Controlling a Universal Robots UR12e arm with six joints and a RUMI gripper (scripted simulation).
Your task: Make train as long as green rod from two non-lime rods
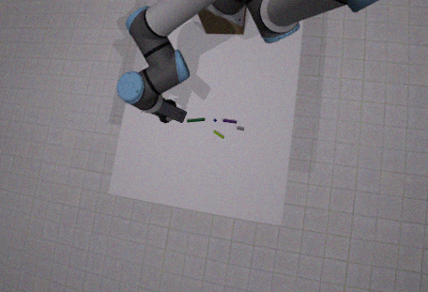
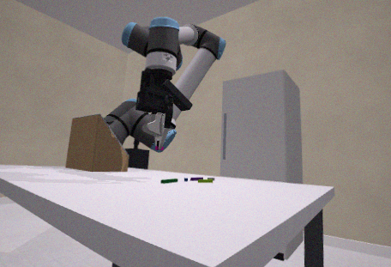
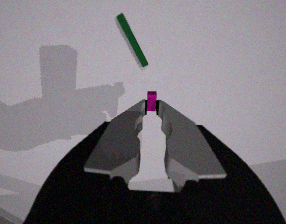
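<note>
Wrist view: you see the two grey jaws of the gripper (image 3: 152, 107) clamped on a short magenta rod (image 3: 152, 100), held above the white counter (image 2: 240, 214). At 12 o'clock from it lies the long green rod (image 3: 132, 40), flat on the counter. Top view: the purple rod (image 1: 229, 121), grey rod (image 1: 240, 129) and lime rod (image 1: 219, 134) lie at 3 o'clock from the green one.

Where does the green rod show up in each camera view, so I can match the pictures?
Top: the green rod lies left of middle on the table, just right of the hand.
Exterior: it is the leftmost rod on the table, below and right of the raised hand.
Wrist: it runs slanted at the top, above the fingertips.
Shared landmark: the hand, shut on the magenta rod.
</note>
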